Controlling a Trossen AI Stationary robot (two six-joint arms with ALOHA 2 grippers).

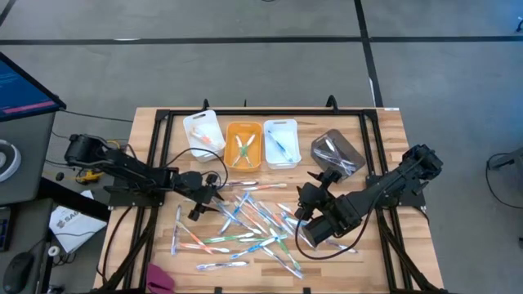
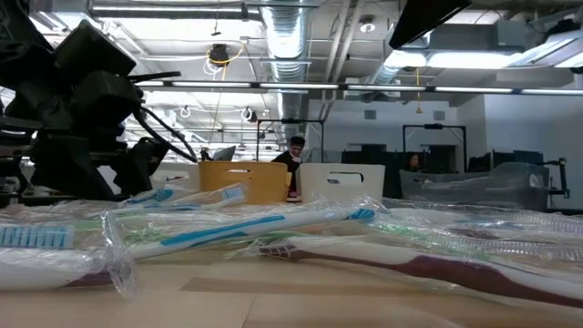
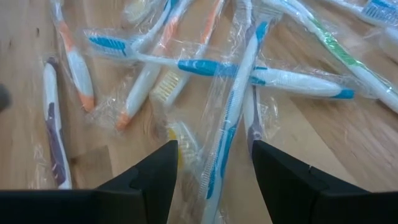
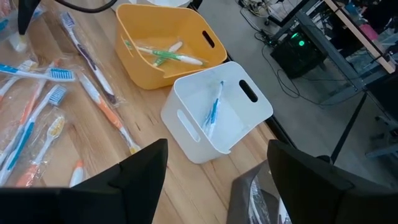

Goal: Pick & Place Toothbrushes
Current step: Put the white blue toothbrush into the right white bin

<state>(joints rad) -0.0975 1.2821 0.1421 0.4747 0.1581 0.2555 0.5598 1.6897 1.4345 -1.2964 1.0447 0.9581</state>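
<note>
I count four bins in a row along the far side of the wooden tabletop (image 1: 384, 163): a white bin (image 1: 203, 131) with one orange-pink brush inside, an orange bin (image 1: 243, 144) holding what looks like two green and white brushes, a second white bin (image 1: 281, 142) with what I take to be a single blue brush, and a clear bin (image 1: 337, 152) whose contents I cannot make out. The orange bin is smooth plastic, a rounded rectangle with a slot handle in its end wall, and I use it as my landmark. The loose toothbrushes (image 1: 245, 222) lie scattered on the near side of the orange bin, well over a dozen, too tangled for an exact count; each is a thin stick sealed in a crinkled clear wrapper, mostly blue and white, several orange and white, a few green, a couple dark purple. My left gripper (image 3: 211, 180) sits low over the pile's edge, near-left of the orange bin, its two dark fingers apart with a blue and white brush (image 3: 233, 118) lying between them, not clamped. My right gripper (image 4: 214, 180) hangs near-right of the orange bin, beside the second white bin, fingers spread wide and empty
</note>
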